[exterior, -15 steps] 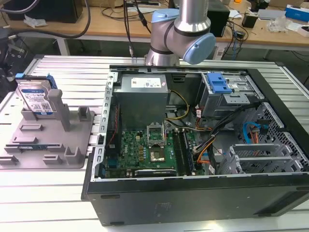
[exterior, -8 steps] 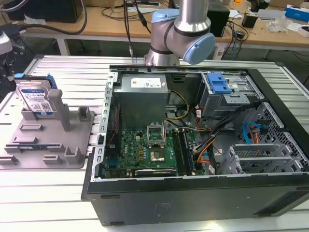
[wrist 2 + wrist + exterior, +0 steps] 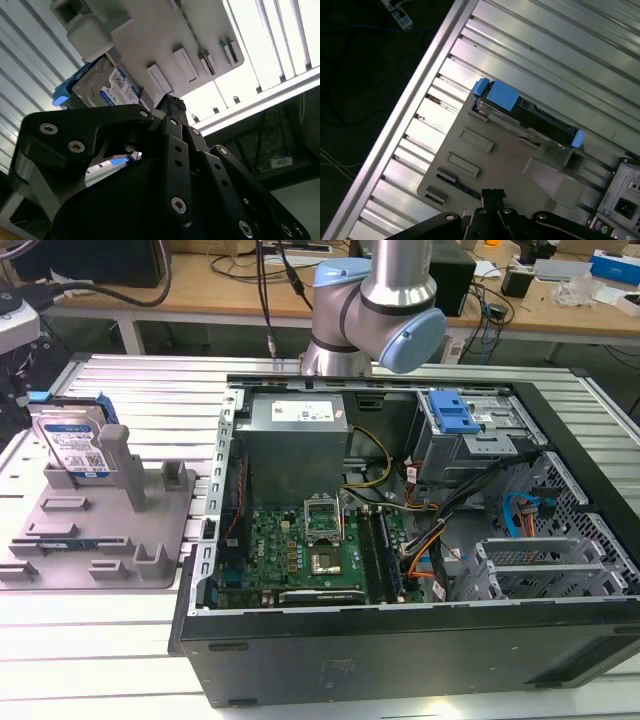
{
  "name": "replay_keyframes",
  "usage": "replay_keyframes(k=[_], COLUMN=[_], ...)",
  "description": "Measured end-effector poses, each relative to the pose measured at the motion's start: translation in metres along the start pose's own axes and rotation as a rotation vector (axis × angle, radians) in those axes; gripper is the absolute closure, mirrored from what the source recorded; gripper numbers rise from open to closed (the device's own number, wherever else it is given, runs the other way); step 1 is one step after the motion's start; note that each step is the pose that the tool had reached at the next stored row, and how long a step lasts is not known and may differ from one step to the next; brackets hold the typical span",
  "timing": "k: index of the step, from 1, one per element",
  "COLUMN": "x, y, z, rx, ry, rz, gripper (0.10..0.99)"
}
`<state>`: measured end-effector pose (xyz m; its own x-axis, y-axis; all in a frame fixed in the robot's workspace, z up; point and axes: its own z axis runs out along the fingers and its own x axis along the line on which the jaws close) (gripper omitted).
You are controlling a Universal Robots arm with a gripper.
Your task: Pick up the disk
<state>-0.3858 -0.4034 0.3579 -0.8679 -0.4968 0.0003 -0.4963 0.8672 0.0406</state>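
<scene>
One disk [image 3: 72, 445] stands on edge in one grey fixture tray [image 3: 100, 565] at the exterior view's left, with bare slatted table [image 3: 150, 380] around it. One open computer case [image 3: 400, 660] sits right. One gripper [image 3: 493, 192], well apart from disk, is closed on nothing.

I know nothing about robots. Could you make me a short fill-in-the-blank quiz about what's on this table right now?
1. The disk stands upright in the grey fixture tray, to the exterior view's ____ of the computer case.
2. The disk's plastic side rails are coloured ____.
3. The tool is apart from the disk and holds ____.
4. The computer case lies with its side ____, so the motherboard shows.

Missing words: left; blue; nothing; open.
</scene>
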Motion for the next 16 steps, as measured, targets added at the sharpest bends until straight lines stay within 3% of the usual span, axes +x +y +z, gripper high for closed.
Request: replay_keyframes(k=[1, 2, 3, 5, 6, 9, 16], x=[0.0, 0.0, 0.0, 0.0, 0.0, -0.0001, -0.0005], y=[0.0, 0.0, 0.0, 0.0, 0.0, -0.0001, -0.0004], z=[0.0001, 0.0001, 0.0002, 0.0002, 0.0003, 0.0006, 0.001], rx=[0.0, 0.0, 0.0, 0.0, 0.0, 0.0, 0.0], ry=[0.0008, 0.002, 0.0031, 0.0047, 0.0054, 0.0083, 0.0155], rz=[-0.019, -0.049, -0.074, -0.114, -0.132, -0.204, -0.378], gripper=[0.973, 0.851, 0.851, 0.729, 0.729, 0.545, 0.545])
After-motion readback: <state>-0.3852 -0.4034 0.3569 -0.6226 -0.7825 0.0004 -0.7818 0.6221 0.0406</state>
